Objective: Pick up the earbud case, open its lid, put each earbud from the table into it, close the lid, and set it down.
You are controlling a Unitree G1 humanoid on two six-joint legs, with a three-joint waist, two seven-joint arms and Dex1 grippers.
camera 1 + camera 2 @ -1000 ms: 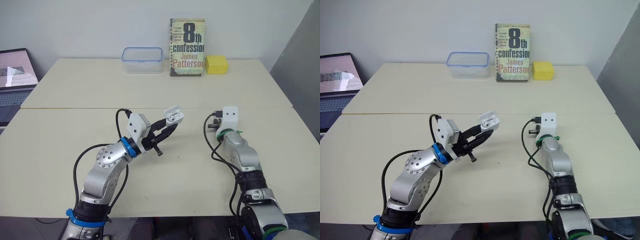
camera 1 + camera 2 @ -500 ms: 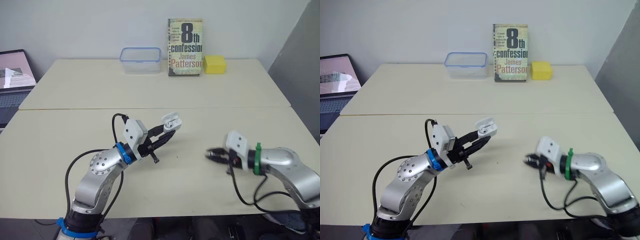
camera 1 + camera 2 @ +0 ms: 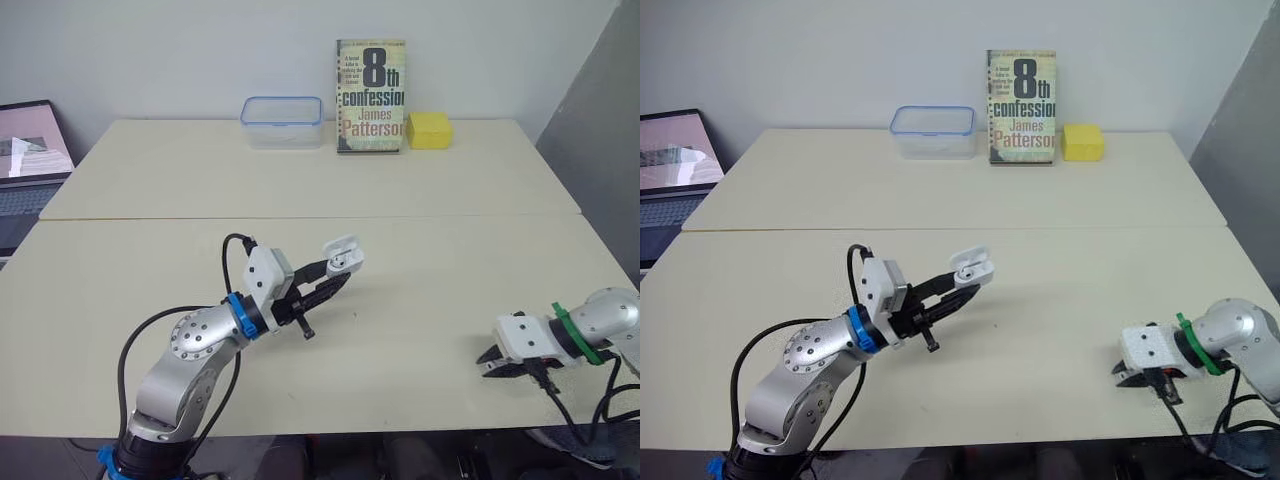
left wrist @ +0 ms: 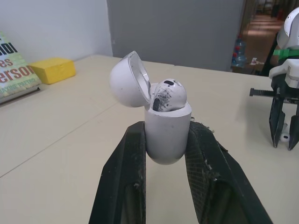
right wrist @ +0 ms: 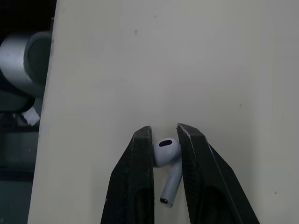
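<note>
White glossy plastic, so light, hard and slippery handling is expected. The earbud case [image 4: 168, 133] is held above the table [image 3: 420, 300], clamped low on its body by the left gripper [image 3: 326, 283], with its lid [image 4: 126, 80] swung open and one seated earbud [image 4: 170, 93]. The loose earbud [image 5: 166, 151] lies near the table's right front edge, its head seemingly pinched by the right gripper [image 5: 164, 133]; contact is hard to confirm. Gripping across the head, not the thin stem, is advised.
</note>
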